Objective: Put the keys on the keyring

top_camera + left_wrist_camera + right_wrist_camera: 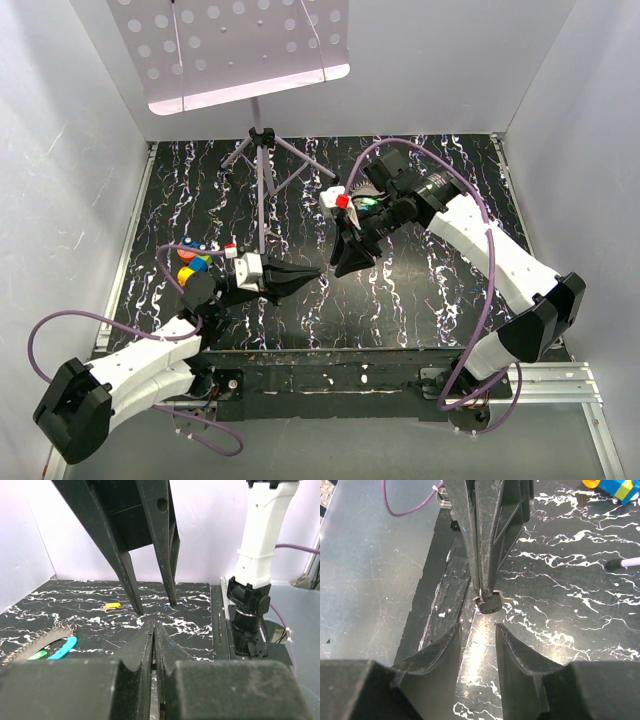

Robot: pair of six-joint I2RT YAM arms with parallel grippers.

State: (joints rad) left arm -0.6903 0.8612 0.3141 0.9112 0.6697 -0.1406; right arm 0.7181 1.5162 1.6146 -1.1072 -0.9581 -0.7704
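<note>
My left gripper (pixel 318 270) is shut; in the right wrist view its fingertips (pixel 481 587) pinch a small key (pixel 489 603) with a dark head and a thin metal piece, well above the mat. My right gripper (pixel 477 630) is open and empty, its jaws pointing at that key from a short way off. In the top view it (pixel 345 266) faces the left gripper tip to tip. The keyring lies on the mat in the left wrist view: a blue clip (pixel 63 648) joined to a grey chain loop (pixel 47 634). In the top view it (pixel 368 206) is mostly hidden under the right arm.
A tripod stand (pixel 262 165) with a perforated white board stands at the back centre; one leg tip (pixel 624 562) shows in the right wrist view. Coloured blocks (pixel 192 258) lie at the left. A small yellow piece (pixel 112 605) lies on the mat. The mat's front edge (pixel 440 605) runs beside the grippers.
</note>
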